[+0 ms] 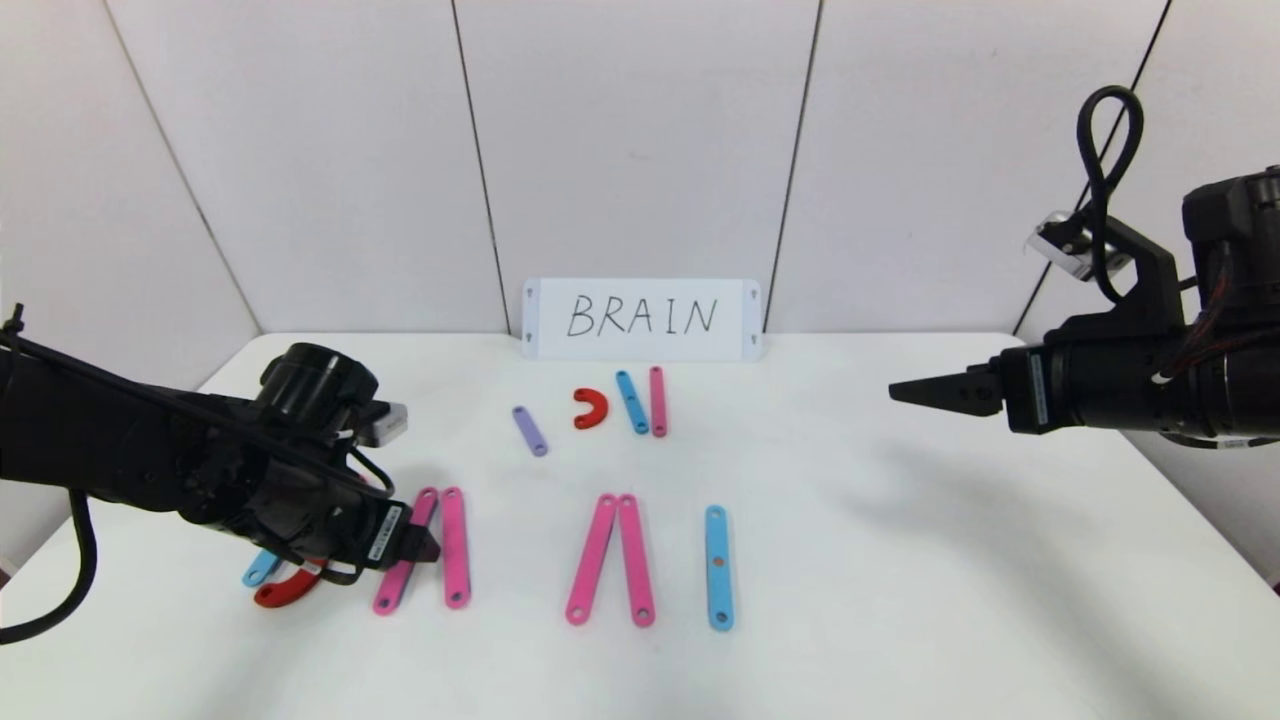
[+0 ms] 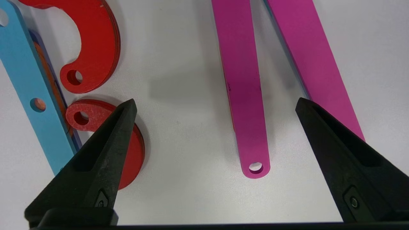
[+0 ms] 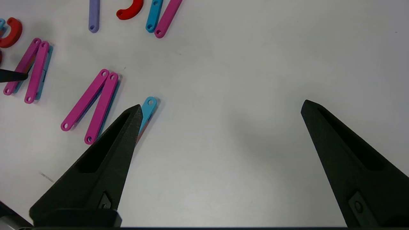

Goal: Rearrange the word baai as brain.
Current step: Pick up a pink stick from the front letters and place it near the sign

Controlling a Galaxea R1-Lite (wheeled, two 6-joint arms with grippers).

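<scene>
The word lies in a row on the white table (image 1: 900, 600). At the left a blue strip (image 2: 28, 80) and two red curves (image 2: 96, 41) form the B, partly hidden under my left arm in the head view. Then come two pink strips (image 1: 455, 545), a second pink pair (image 1: 610, 560) and a lone blue strip (image 1: 718, 567). My left gripper (image 1: 425, 548) is open and empty, low over the first pink pair. In the left wrist view (image 2: 214, 101) one pink strip (image 2: 243, 95) lies between its fingers. My right gripper (image 1: 900, 392) is open and empty, held high at the right.
Loose pieces lie behind the word: a purple strip (image 1: 530, 430), a red curve (image 1: 590, 408), a short blue strip (image 1: 631, 401) and a pink strip (image 1: 657, 401). The white BRAIN card (image 1: 641, 318) leans on the back wall. White panels enclose the table.
</scene>
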